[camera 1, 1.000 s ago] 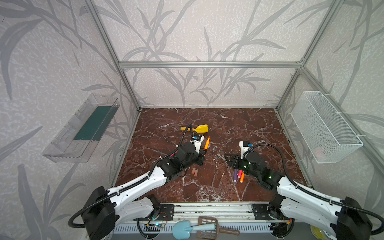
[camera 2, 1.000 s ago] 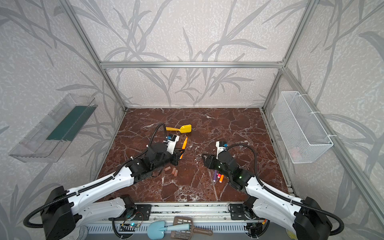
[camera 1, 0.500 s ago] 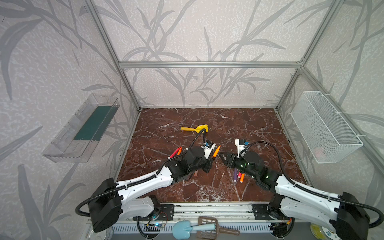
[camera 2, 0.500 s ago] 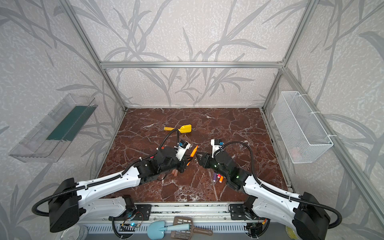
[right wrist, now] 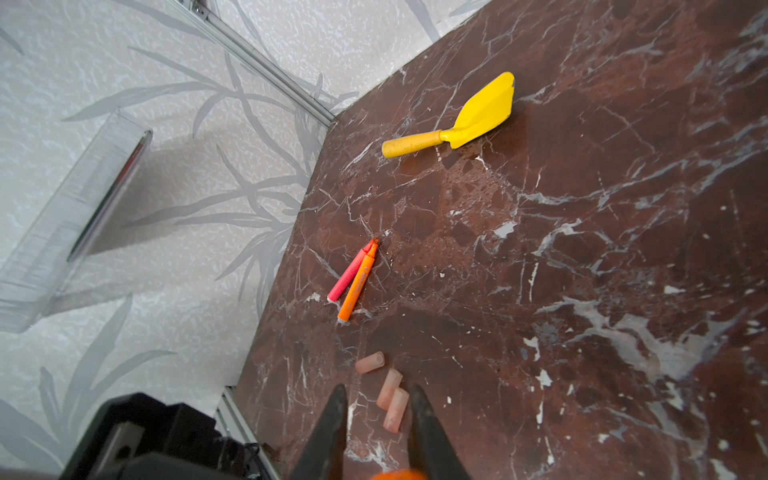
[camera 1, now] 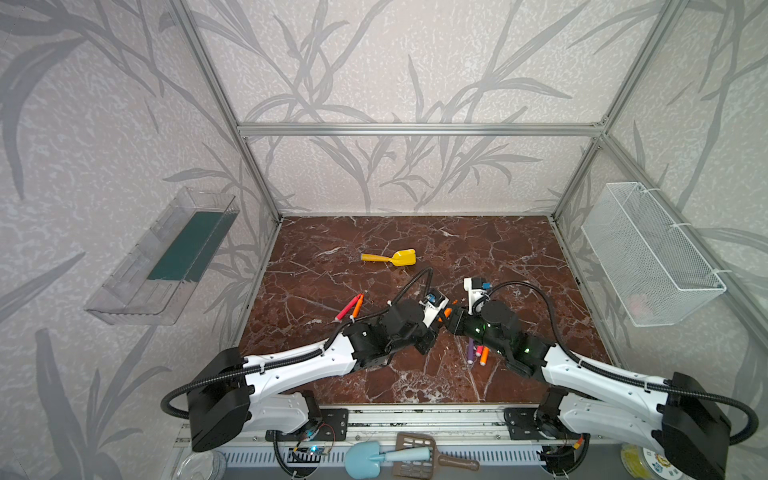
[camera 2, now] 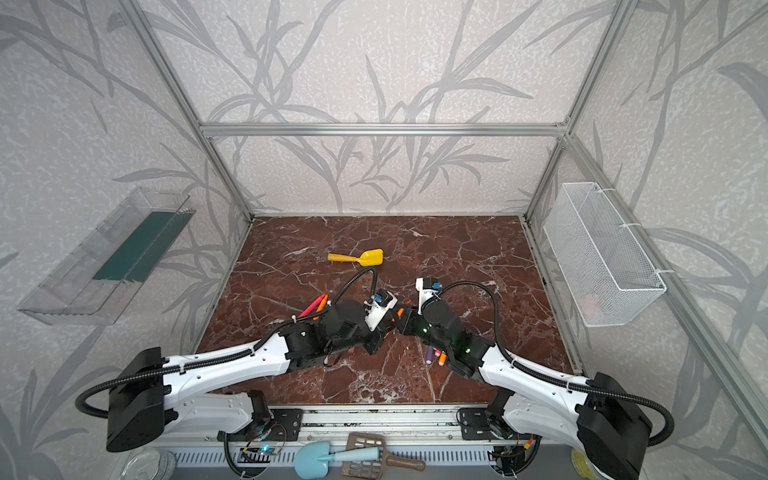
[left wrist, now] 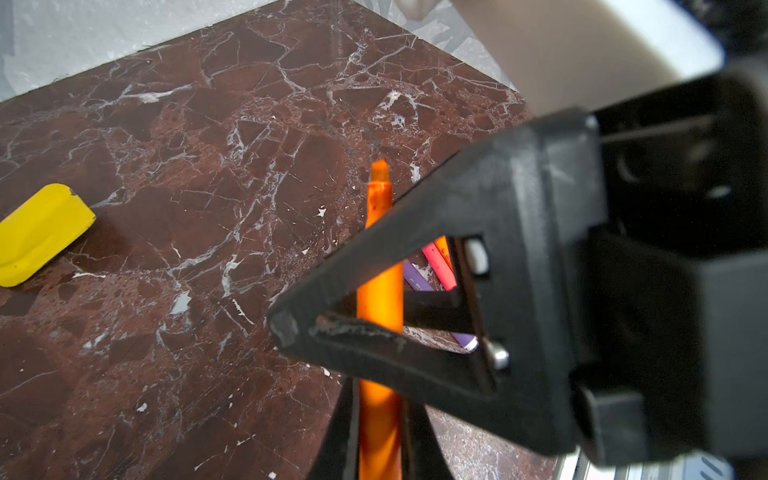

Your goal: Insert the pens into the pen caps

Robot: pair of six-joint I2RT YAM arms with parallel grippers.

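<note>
Setting: robotics lab test cell, not a lived-in room. Evidence: an open aluminium frame point(camera 1: 415, 129) boxes the workspace, and leaf-print panels point(camera 1: 374, 62) line it as backdrop on three sides. Marble-pattern surface point(camera 1: 478, 249) serves as the cell floor. Left arm point(camera 1: 299, 365) and right arm point(camera 1: 602, 380), white and black with exposed cable conduit, sit on a slotted rail point(camera 1: 415, 417) along the near edge of the surface. Bare circuit board point(camera 1: 309, 449) with loose wires below that rail. Clear bin point(camera 1: 166, 266) fixed to the left panel, wire mesh basket point(camera 1: 648, 257) to the right panel. Only small props on the surface: pens point(camera 1: 351, 307), pen caps point(right wrist: 392, 395), yellow toy shovel point(camera 1: 390, 258)
</note>
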